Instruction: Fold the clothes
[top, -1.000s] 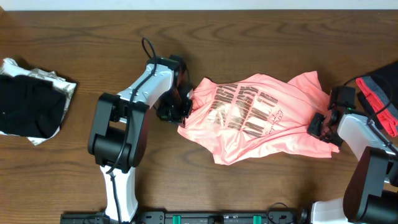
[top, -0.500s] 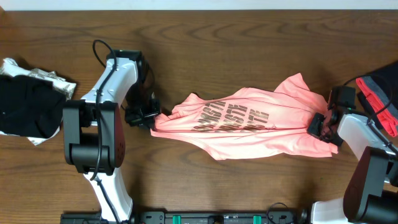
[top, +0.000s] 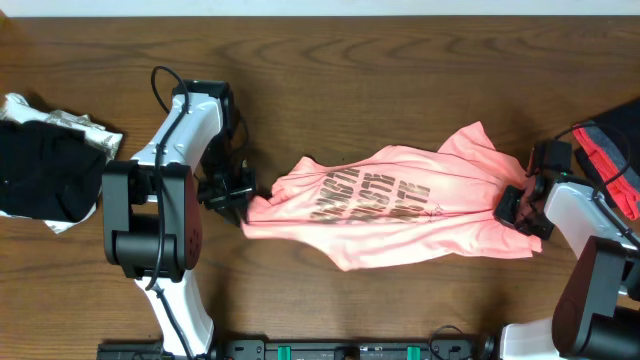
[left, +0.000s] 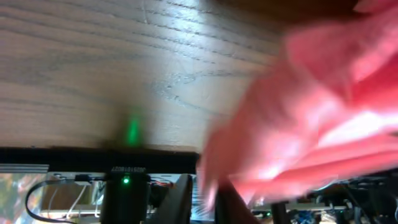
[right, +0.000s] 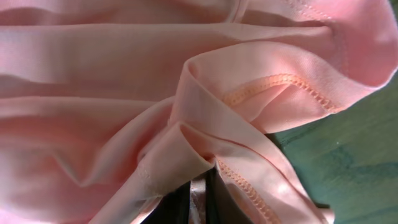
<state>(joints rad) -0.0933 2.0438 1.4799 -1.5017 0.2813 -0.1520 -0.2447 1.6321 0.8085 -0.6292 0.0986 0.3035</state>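
Observation:
The salmon-pink T-shirt (top: 400, 205) lies stretched across the middle of the wooden table, its gold-bronze lettering facing up. My left gripper (top: 240, 200) is just opening at the shirt's left edge; in the left wrist view the blurred pink cloth (left: 298, 124) runs down between the fingers (left: 208, 202). My right gripper (top: 518, 208) is just opening at the shirt's right edge. In the right wrist view bunched hemmed fabric (right: 205, 112) fills the frame and lies between the fingers (right: 202, 196).
A crumpled black garment on pale silvery cloth (top: 50, 160) lies at the far left. A dark and red garment (top: 612, 160) lies at the right edge. The table's front edge with dark equipment (top: 350, 350) runs along the bottom.
My left gripper pulled the shirt's left edge leftward, stretching the shirt out longer and flatter, then shifted slightly down. The right gripper has barely moved.

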